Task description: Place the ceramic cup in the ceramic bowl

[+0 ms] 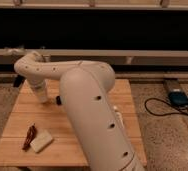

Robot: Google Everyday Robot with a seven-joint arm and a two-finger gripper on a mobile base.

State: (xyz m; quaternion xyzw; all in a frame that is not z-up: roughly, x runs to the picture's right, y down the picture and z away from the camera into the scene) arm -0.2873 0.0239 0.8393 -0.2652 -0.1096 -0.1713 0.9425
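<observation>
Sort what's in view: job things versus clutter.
Job: ceramic cup at the gripper, table's back left; ceramic bowl, hidden behind the arm.
Lying about: white block, red-brown item, black object, white bottle, blue device on the floor.

White ceramic cup (pixel 42 96) at hand (pixel 40 89), table's (pixel 17 122) left rear (bowl hidden).

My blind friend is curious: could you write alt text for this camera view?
A large white robot arm bends over a wooden table, its gripper low near the far left corner. A white block and a dark red item lie near the front left.
</observation>
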